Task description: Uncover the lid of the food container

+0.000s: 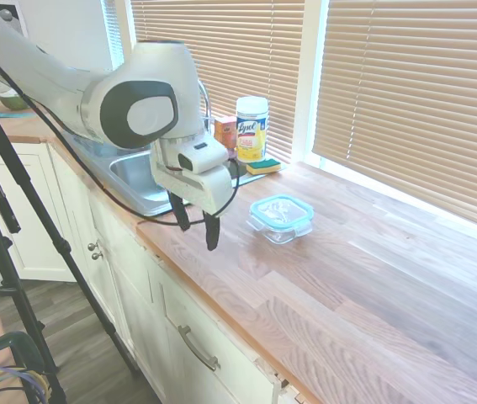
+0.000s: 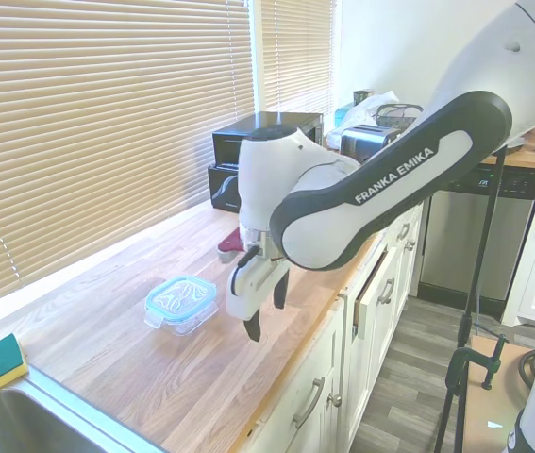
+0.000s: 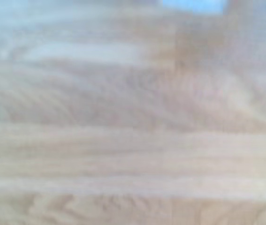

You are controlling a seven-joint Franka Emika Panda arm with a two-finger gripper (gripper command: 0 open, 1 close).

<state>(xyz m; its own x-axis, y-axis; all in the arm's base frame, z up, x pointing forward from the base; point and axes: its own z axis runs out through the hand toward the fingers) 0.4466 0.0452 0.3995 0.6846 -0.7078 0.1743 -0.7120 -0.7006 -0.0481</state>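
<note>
Gripper (image 1: 196,235) fingers point down, spread apart and holding nothing, hanging above the near edge of the wooden counter (image 1: 373,278). In the first exterior view the arm comes in from the left, over the sink (image 1: 133,181).

Right of the gripper in that view, and a little farther from the counter edge, sits the food container (image 1: 281,229), a small clear dish resting flat on the wood. The lid (image 1: 281,212), with its teal rim, lies squarely on top and looks fully seated, so the task appears not yet started. Gripper and lid are apart, near each other but with bare counter between them.

The coming move turns on that offset: judging from both exterior views, the gripper would have to travel sideways toward the window side and then come down onto the lid. The lid is close to square, so no long axis dictates how the fingers should turn; the rim or a side tab seems the likely hold. The blurred wrist view shows mostly wood grain, with a pale blue patch at one edge that may be the lid.

Farther back, by the window blinds (image 1: 406,93), stand a Lysol canister (image 1: 251,128) and a sponge (image 1: 263,166), well apart from the container.
</note>
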